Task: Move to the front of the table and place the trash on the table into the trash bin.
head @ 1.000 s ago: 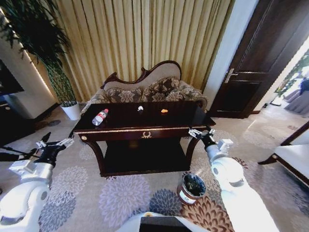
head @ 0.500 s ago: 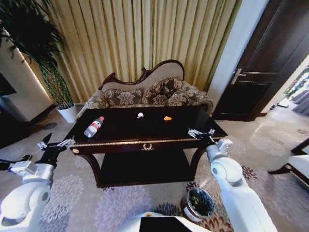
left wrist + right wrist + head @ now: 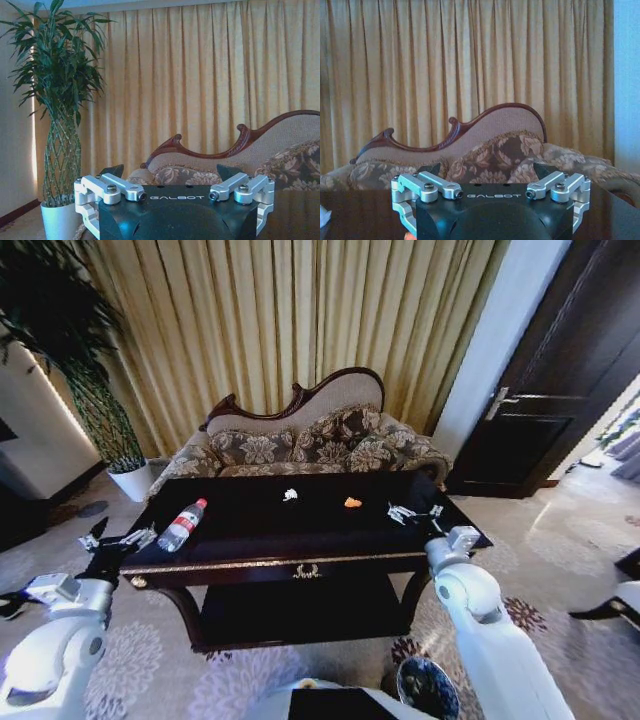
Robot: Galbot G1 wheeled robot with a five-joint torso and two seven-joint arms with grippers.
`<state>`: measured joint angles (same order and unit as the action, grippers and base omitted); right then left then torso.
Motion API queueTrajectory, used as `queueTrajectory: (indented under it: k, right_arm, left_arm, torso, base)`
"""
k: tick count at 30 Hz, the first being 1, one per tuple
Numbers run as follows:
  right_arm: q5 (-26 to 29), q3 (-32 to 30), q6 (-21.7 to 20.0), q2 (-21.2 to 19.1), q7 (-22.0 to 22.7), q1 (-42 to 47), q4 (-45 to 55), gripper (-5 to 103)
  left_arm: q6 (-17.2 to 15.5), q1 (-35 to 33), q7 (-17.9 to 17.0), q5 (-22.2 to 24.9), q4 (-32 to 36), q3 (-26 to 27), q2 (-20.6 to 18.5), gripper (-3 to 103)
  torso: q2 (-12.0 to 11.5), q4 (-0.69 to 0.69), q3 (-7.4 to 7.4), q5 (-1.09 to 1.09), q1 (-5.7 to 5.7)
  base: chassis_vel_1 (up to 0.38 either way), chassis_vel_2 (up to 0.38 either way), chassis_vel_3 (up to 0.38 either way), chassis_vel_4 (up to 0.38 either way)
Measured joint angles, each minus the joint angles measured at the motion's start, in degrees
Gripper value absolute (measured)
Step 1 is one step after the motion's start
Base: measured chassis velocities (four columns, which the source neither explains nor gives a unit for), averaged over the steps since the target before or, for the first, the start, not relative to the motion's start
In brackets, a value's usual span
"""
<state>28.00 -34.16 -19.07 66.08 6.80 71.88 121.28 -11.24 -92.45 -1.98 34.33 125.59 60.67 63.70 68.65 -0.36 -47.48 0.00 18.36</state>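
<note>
Closer now to the worktop [image 3: 300, 562] (camera advancing); both grippers, left [image 3: 118, 540] and right [image 3: 416, 513], fingers apart; bottle [image 3: 181, 525] untouched.

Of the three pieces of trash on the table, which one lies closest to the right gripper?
The small orange scrap. It lies just beside the right gripper, while the white scrap sits mid-table and the bottle lies at the far left end.
</note>
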Motion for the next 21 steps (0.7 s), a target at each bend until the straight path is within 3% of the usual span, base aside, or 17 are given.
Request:
queueTrajectory:
  k: [9, 21]
  right_arm:
    - [-0.8, 0.0, 3.6, 0.1, 0.0, 0.0, -1.5, 100]
    - [-0.5, -0.9, 1.0, 0.0, 0.0, 0.2, -1.3, 100]
  left_arm:
    - [0.0, 0.0, 0.0, 0.0, 0.0, 0.1, 0.0, 100]
    - [0.0, 0.7, 0.0, 0.6, -0.2, -0.3, -0.2, 100]
  torso:
    - [0.0, -0.01, -0.02, 0.00, 0.03]
    - [0.0, -0.01, 0.02, 0.01, -0.05]
  base:
    - [-0.238, 0.223, 0.216, -0.226]
    - [-0.037, 0.033, 0.025, -0.022]
